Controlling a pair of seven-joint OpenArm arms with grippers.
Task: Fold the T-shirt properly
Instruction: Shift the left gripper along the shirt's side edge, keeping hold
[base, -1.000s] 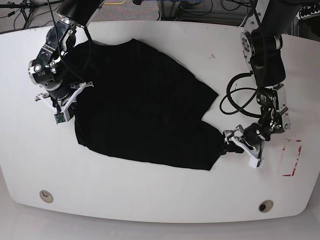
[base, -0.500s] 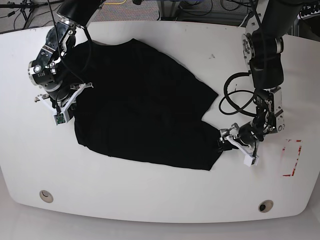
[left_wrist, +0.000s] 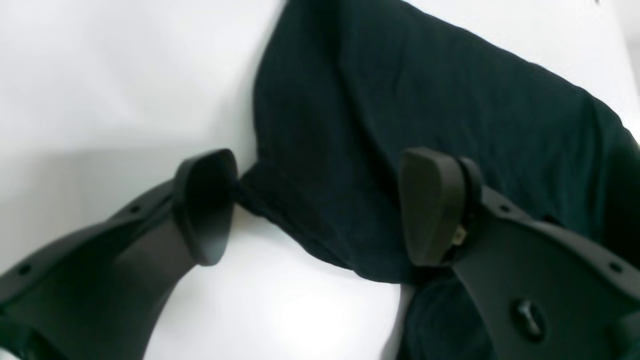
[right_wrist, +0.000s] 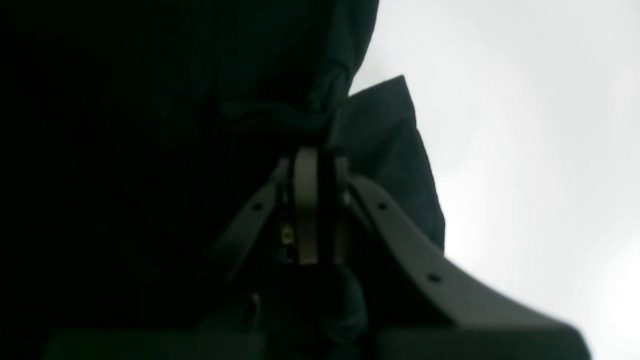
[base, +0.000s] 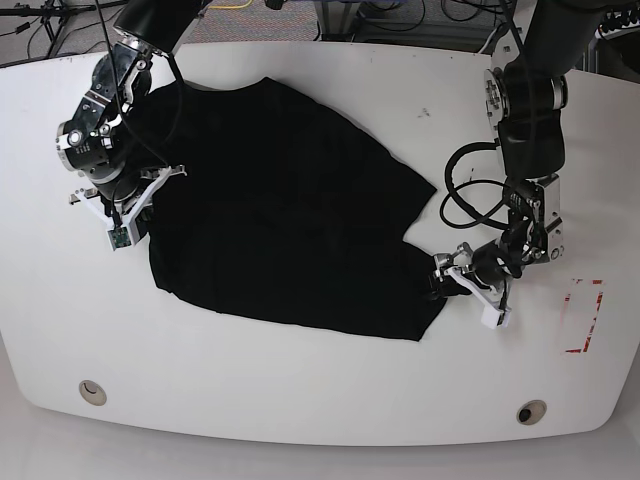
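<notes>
T-shirt (base: 285, 205) runs upper-left to lower-right; right claw (right_wrist: 315, 165) pinches it, left claw (left_wrist: 320, 210) gapes wide

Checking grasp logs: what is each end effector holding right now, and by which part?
The right end effector is shut on the T-shirt at its edge. The left end effector is open around a corner of it, gripping nothing.
</notes>
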